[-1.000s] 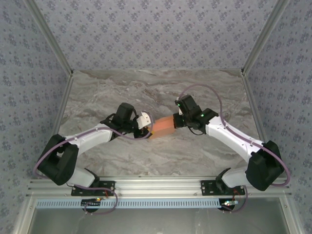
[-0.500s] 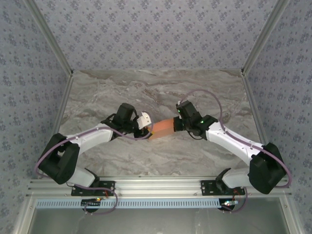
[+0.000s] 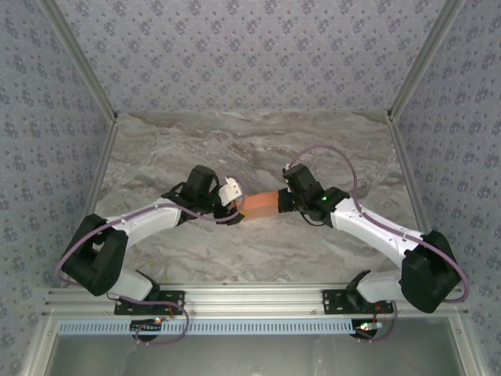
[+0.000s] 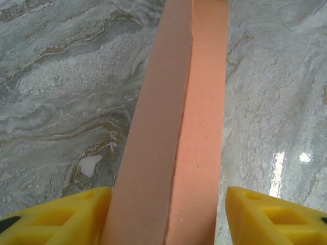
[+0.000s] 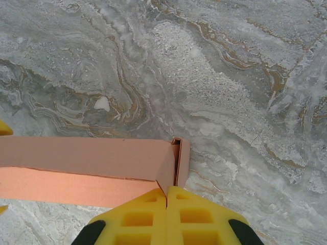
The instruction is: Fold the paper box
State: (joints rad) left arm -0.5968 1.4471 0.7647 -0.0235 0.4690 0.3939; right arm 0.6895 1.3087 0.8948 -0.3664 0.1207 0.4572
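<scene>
Squaring the paper box (image 3: pixel 262 204), we are pinching its three o'clock end with right fingers (image 5: pixel 138 219), left fingers (image 4: pixel 56 217) spread at nine (loose); next, regrasping likely.

Both arms have white smooth tube-shaped links (image 3: pixel 145 221) and black rounded joint housings (image 3: pixel 98 254). A thin purple cable (image 3: pixel 329 147) makes loops along each arm. The yellow block-shaped fingers (image 5: pixel 153 203) have rectangular hollows.

Open bench (image 3: pixel 250 145) surrounds the box (image 3: pixel 262 202); left claw (image 3: pixel 237 206) and right claw (image 3: pixel 282 200) block its ends; walls (image 3: pixel 250 55) hem three sides.
</scene>
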